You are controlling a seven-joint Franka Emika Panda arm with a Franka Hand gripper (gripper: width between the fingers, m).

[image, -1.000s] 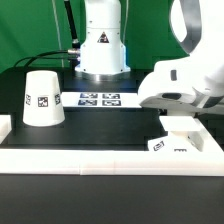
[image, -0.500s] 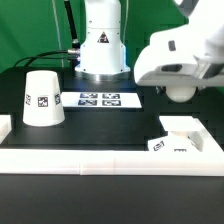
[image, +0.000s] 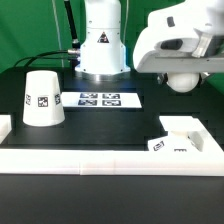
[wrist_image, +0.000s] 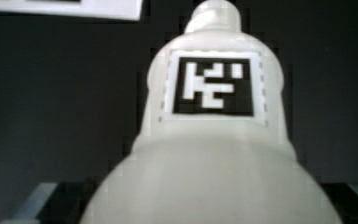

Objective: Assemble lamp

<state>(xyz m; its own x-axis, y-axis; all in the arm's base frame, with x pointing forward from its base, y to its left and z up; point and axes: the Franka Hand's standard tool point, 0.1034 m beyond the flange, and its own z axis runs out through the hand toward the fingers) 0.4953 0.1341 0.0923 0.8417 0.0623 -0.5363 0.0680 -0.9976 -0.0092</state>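
Bulb held aloft.
Gripper [image: 186,66] is closed around the bulb [image: 183,81]; next it should probably lower it into the base [image: 181,137] at six o'clock.

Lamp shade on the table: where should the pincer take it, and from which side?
Grip the shade near its narrow top end, coming straight down from above. It stands upright, wide end down on the table, walls tapering upward, so the top probably fits the jaws best. The pincer holds the bulb now.

The bulb [image: 183,80] hangs above base [image: 183,136], shade [image: 42,98] well apart.
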